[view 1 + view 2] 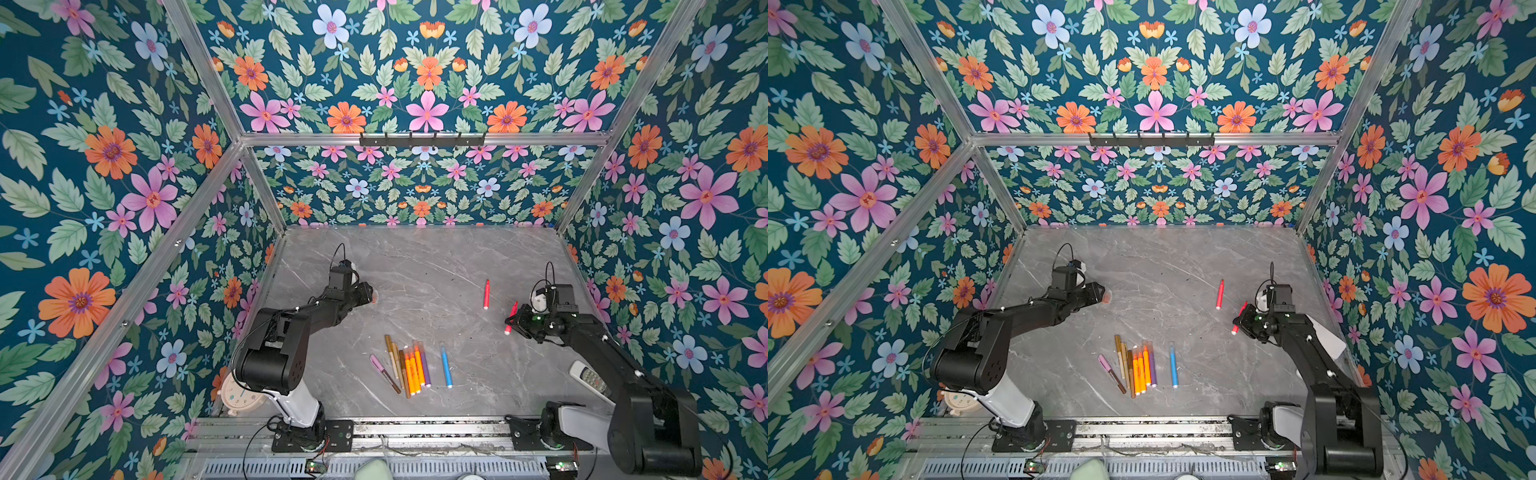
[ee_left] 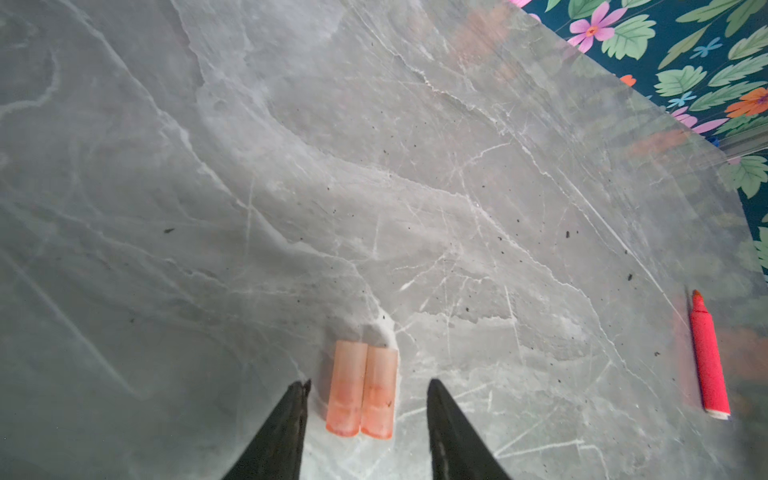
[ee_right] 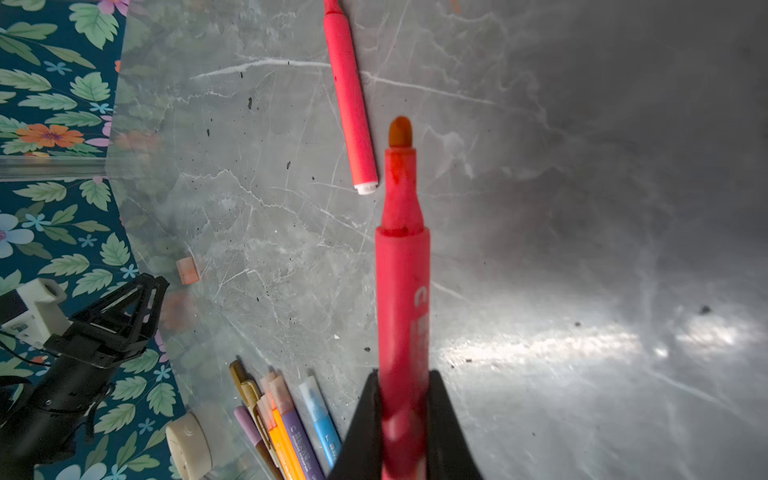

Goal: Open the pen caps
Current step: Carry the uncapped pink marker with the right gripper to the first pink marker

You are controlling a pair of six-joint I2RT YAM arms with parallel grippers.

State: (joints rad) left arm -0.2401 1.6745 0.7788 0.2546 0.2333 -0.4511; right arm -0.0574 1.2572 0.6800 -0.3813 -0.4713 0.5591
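Two pale orange caps (image 2: 359,390) lie side by side, touching, on the table (image 2: 374,166) right under my left gripper (image 2: 369,384). Its jaws are spread and empty, straddling them. Looks like a drop spot, kept away from the pens so loose caps don't mix in. My right gripper (image 3: 404,376) is clamped on a red pen (image 3: 403,270), tip bare, gripped on the barrel away from the tip so the cap end is free. A second red pen (image 1: 486,294), also uncapped, lies nearby on the table. Capped pens (image 1: 411,365) sit bunched at the front between my arms, the blue one slightly apart. My guess: two done, many left.
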